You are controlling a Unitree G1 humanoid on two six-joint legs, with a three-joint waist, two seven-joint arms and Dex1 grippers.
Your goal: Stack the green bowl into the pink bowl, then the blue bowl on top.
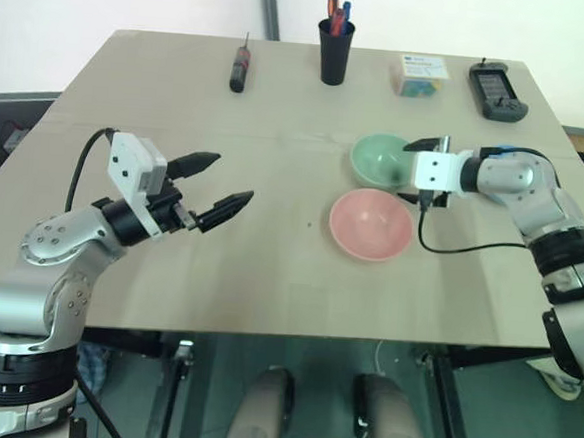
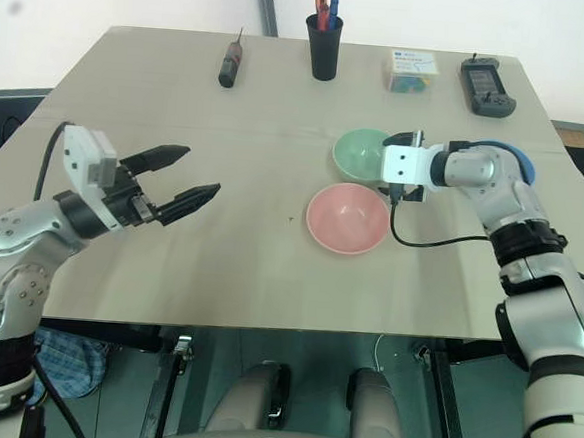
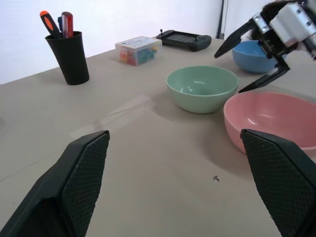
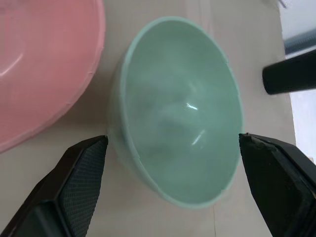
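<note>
The green bowl (image 1: 379, 157) sits upright on the table, right of centre. The pink bowl (image 1: 371, 225) rests just in front of it, nearly touching. The blue bowl (image 3: 250, 57) stands farther right, mostly hidden behind my right arm. My right gripper (image 1: 408, 171) is open at the green bowl's right side. In the right wrist view the green bowl (image 4: 182, 118) lies just ahead of the spread fingers (image 4: 81, 182), with nothing gripped. My left gripper (image 1: 233, 178) hovers open and empty over the left half of the table, pointing toward the bowls.
Along the table's far edge stand a black pen cup (image 1: 335, 52), a screwdriver (image 1: 239, 70), a small clear box of coloured bits (image 1: 420, 75) and a black handheld device (image 1: 497, 91). A black cable (image 1: 470, 248) trails from my right wrist over the table.
</note>
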